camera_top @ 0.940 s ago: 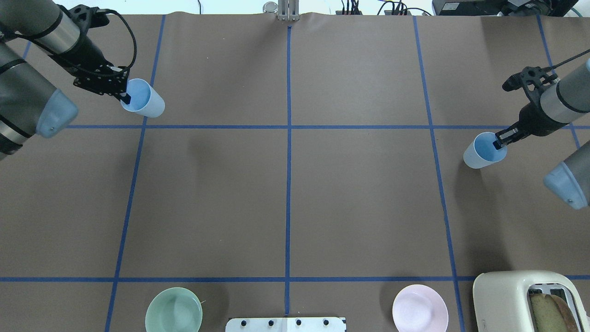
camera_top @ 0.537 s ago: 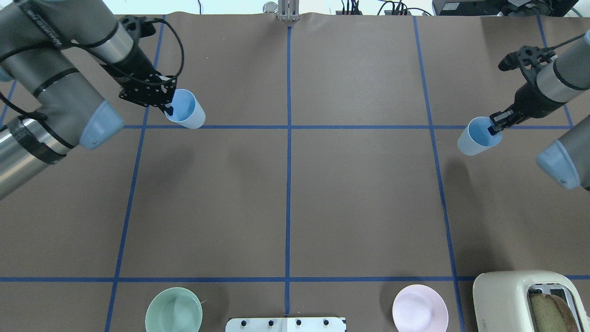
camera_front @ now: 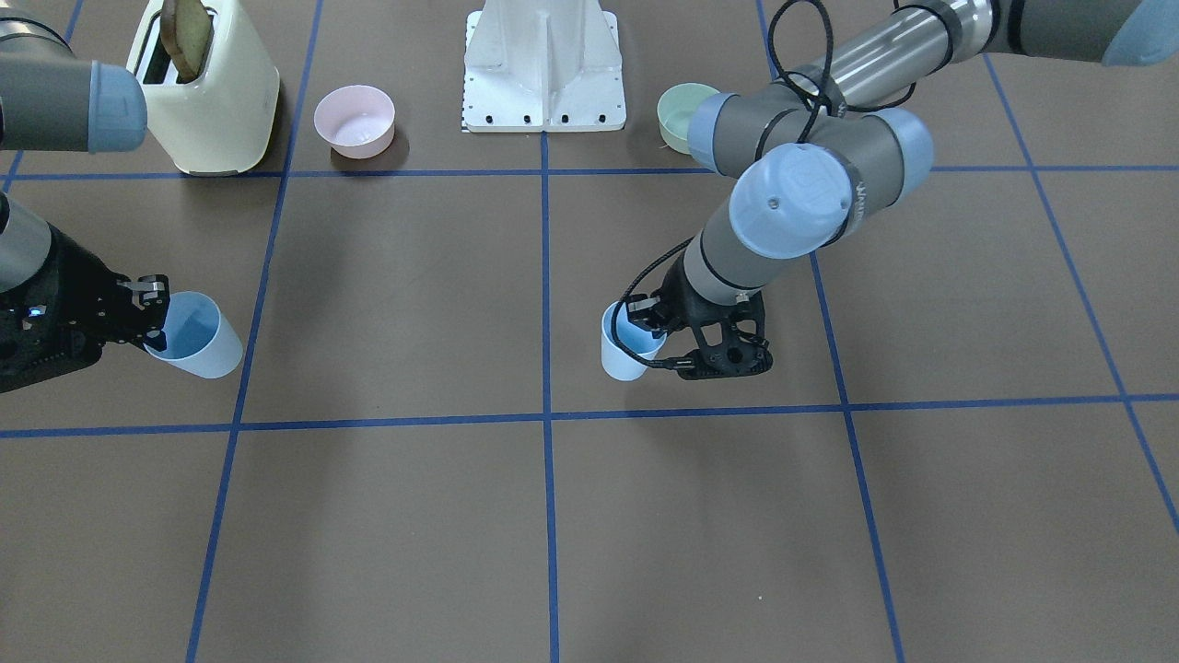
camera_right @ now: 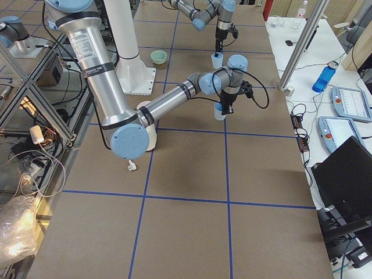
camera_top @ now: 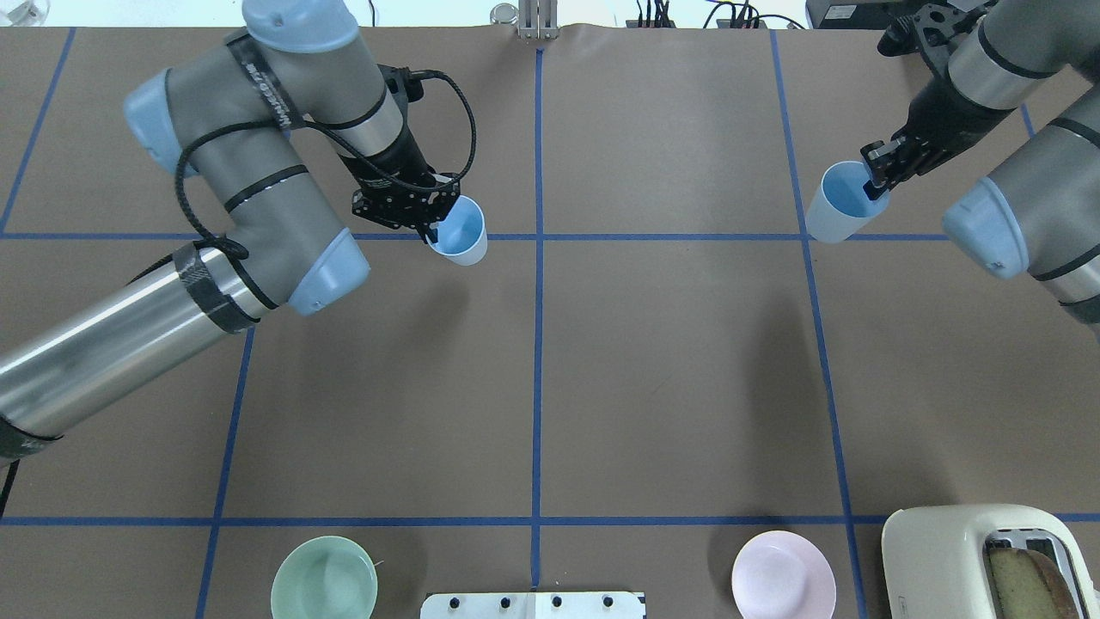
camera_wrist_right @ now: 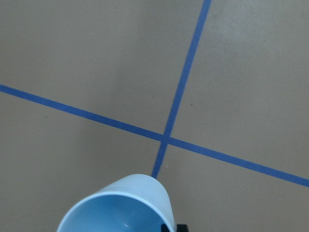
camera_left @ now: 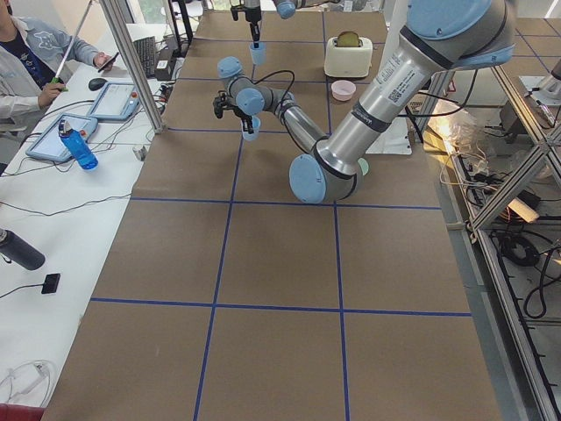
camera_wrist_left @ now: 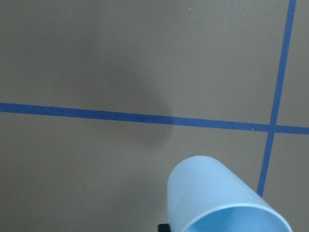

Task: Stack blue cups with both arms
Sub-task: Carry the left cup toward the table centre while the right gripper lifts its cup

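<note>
Two light-blue cups are held in the air, well apart. My left gripper (camera_top: 430, 228) is shut on the rim of one blue cup (camera_top: 460, 237), just left of the table's centre line. It also shows in the front view (camera_front: 626, 352) and the left wrist view (camera_wrist_left: 217, 203). My right gripper (camera_top: 875, 179) is shut on the rim of the other blue cup (camera_top: 835, 205), at the far right. That cup is tilted in the front view (camera_front: 198, 337) and shows in the right wrist view (camera_wrist_right: 120, 208).
A green bowl (camera_top: 324, 578) and a pink bowl (camera_top: 783, 574) sit at the near edge, either side of the white pedestal base (camera_top: 533, 604). A cream toaster (camera_top: 954, 559) with bread stands at the near right corner. Blue tape lines grid the brown table.
My left arm has carried its cup right, from the far left to near the centre line. My right arm has carried its cup away from the robot and slightly left. Both stay shut.
</note>
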Robot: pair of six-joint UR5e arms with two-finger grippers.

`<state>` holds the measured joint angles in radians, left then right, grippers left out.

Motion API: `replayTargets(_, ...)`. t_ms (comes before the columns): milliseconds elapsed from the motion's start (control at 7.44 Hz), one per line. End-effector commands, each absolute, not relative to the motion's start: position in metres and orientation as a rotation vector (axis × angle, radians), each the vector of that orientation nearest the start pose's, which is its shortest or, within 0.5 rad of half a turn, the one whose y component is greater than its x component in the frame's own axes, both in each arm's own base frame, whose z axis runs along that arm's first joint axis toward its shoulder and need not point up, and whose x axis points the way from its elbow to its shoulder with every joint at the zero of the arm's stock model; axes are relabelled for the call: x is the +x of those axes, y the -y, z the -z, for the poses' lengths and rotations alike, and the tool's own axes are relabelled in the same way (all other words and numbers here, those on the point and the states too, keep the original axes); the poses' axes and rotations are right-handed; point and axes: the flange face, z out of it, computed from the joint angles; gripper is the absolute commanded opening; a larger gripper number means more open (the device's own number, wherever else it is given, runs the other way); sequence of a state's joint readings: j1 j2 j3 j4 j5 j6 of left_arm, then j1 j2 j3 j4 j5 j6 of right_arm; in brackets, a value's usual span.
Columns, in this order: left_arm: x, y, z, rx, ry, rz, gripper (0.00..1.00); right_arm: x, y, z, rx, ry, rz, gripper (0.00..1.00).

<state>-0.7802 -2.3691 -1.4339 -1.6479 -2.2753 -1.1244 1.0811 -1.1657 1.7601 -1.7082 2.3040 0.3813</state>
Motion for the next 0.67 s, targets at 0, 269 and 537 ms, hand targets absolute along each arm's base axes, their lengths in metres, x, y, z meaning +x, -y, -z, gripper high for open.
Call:
replayTargets(0, 0.508, 0.565, -0.193, -0.152, -0.951, 0.047, 0.00, -0.235, 0.581, -0.322, 0.083, 0.860, 0.239, 0.14)
replayTargets(269, 0.543, 0.559, -0.186, -0.113, -0.934, 0.029, 0.00, -0.245, 0.584, -0.293, 0.076, 0.894, 0.202, 0.14)
replayTargets(537, 0.565, 0.547, -0.193, -0.107, -0.954, -0.008, 0.00, -0.249, 0.585, -0.271, 0.078, 0.923, 0.194, 0.14)
